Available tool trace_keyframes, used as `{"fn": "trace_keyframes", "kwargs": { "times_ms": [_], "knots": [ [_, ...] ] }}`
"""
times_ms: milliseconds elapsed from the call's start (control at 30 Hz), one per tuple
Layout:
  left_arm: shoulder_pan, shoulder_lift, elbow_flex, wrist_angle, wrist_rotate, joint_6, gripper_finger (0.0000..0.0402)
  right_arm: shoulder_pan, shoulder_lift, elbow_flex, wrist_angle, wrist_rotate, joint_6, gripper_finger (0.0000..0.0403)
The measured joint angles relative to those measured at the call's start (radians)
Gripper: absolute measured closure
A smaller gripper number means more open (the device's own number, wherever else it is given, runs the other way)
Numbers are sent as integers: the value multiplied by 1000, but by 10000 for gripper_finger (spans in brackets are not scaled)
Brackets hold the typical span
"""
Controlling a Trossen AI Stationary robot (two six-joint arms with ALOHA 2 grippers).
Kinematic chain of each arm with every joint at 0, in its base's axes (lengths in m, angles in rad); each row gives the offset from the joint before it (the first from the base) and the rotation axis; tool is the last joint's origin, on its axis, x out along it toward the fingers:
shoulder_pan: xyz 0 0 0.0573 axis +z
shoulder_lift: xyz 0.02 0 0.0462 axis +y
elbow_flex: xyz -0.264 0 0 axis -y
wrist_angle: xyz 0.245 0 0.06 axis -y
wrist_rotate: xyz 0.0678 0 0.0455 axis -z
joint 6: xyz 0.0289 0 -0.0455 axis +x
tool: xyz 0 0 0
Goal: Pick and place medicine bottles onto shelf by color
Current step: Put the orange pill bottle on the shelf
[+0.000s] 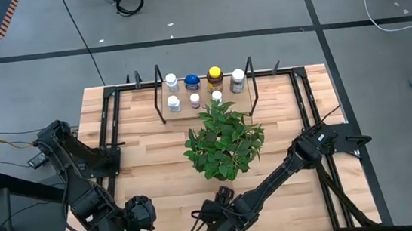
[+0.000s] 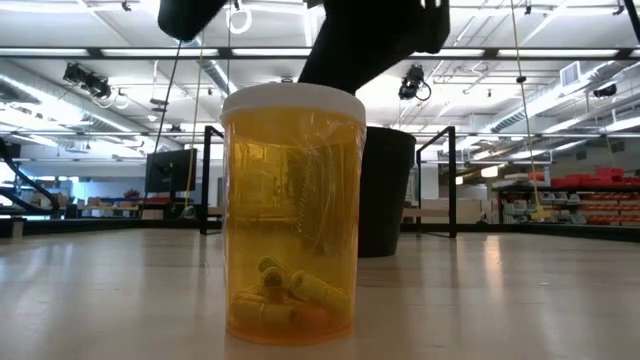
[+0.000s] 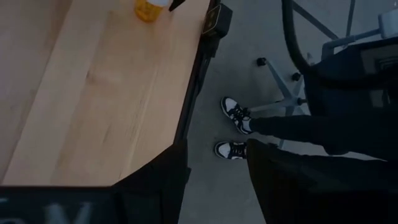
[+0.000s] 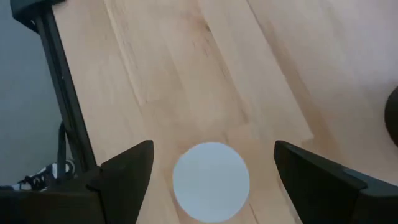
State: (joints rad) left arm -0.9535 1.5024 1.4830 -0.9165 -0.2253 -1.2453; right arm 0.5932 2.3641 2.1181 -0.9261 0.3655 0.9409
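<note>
Right gripper (image 4: pixel 211 168) at bottom centre of high view, poised above amber bottle (image 2: pixel 292 215); jaws spread wide, white cap (image 4: pixel 210 180) between fingers (image 4: pixel 124 171), nothing grasped yet; bottle upright near front table (image 1: pixel 156 150) edge, capsules at bottom; shelf (image 1: pixel 205 93) at top centre, several bottles already on it, plant (image 1: pixel 223 140) just below; advice: descend straight, centre cap, close below cap rim, lift clear of plant; left gripper (image 1: pixel 136 217) parked lower left, jaw state cannot tell.
</note>
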Motion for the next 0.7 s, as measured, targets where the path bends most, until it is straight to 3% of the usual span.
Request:
{"fn": "trace_keyframes", "kwargs": {
  "times_ms": [333,500,700],
  "knots": [
    [0,0,0,-1,0,12,230,3,-1,-22,24,-20,-32,63],
    [0,0,0,-1,0,22,230,5,2,-73,60,-97,-2,63],
    [0,0,0,-1,0,27,230,4,0,-77,76,-86,11,63]
  ]
}}
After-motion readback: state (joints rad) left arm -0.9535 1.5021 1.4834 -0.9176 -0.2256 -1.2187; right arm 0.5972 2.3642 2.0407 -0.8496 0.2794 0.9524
